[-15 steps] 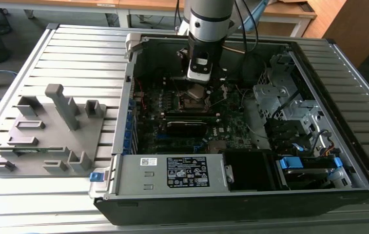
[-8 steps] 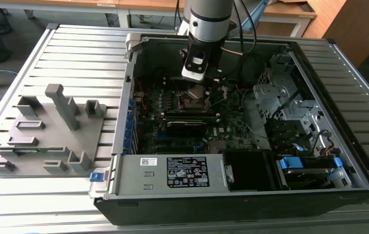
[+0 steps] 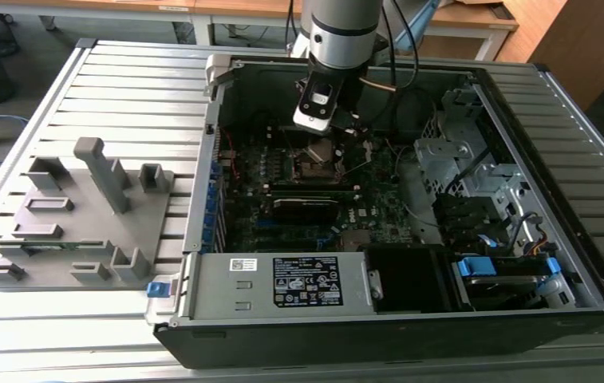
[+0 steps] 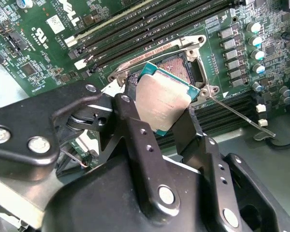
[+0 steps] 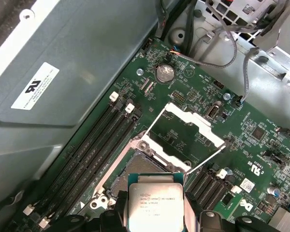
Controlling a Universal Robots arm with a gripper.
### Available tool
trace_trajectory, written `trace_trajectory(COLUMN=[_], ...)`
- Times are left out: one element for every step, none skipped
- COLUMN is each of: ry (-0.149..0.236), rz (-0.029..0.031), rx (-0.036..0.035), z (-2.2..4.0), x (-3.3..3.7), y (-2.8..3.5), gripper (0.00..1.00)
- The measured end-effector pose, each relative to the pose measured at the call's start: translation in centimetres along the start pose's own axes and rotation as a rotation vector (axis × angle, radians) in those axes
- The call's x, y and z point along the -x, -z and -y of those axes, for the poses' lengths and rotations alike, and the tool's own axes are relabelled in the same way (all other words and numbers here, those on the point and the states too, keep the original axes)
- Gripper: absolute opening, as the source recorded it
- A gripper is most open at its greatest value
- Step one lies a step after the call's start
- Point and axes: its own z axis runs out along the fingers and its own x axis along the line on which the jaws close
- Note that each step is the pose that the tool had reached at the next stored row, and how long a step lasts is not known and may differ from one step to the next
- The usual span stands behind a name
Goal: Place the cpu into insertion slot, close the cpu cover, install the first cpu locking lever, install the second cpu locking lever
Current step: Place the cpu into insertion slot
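My gripper (image 4: 159, 110) is shut on the cpu (image 4: 162, 102), a flat square chip with a dull silver top, its black fingers (image 4: 130, 104) pressing on two opposite edges. The cpu (image 5: 155, 205) hangs tilted just above the insertion slot (image 4: 182, 70), a dark square socket in the green board; whether they touch is unclear. The cpu cover (image 5: 164, 153), a silver frame with a square cut-out, stands flipped open beyond the insertion slot (image 5: 122, 181). A thin locking lever (image 4: 234, 112) is swung out beside the socket. In the exterior view the gripper (image 3: 323, 150) reaches down into the open computer case.
Long black memory slots (image 5: 94, 154) run beside the socket. A power supply (image 3: 280, 283) and a drive cage (image 3: 472, 171) line the case walls, with cables (image 5: 217, 53) nearby. A grey fixture plate (image 3: 78, 215) lies on the table at the exterior view's left.
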Motion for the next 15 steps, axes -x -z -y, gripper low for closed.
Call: trace_trajectory(ry=[0.0, 0.0, 0.0, 0.0, 0.0, 0.0, 0.0, 0.0, 0.0, -0.001, -0.002, -0.005, -0.01, -0.016, -0.024], rz=[0.0, 0.0, 0.0, 0.0, 0.0, 0.0, 0.0, 0.0, 0.0, 0.0, 0.0001, 0.0002, 0.0005, 0.0007, 0.0011], rx=[0.0, 0.0001, 0.0, 0.0, 0.0, 0.0, 0.0, 0.0, 0.0, 0.0, 0.0, 0.0001, 0.0, 0.0001, 0.0001], z=[0.0, 0.0, 0.0, 0.0, 0.0, 0.0, 0.0, 0.0, 0.0, 0.0, 0.0, 0.0, 0.0, 0.0, 0.0], x=[0.0, 0.0, 0.0, 0.0, 0.0, 0.0, 0.0, 0.0, 0.0, 0.0, 0.0, 0.0, 0.0, 0.0, 0.0], y=[0.0, 0.0, 0.0, 0.0, 0.0, 0.0, 0.0, 0.0, 0.0, 0.0, 0.0, 0.0, 0.0, 0.0, 0.0], gripper=[0.54, 0.54, 0.54, 0.54, 0.54, 0.54, 0.54, 0.54, 0.54, 0.54, 0.54, 0.54, 0.54, 0.54, 0.54])
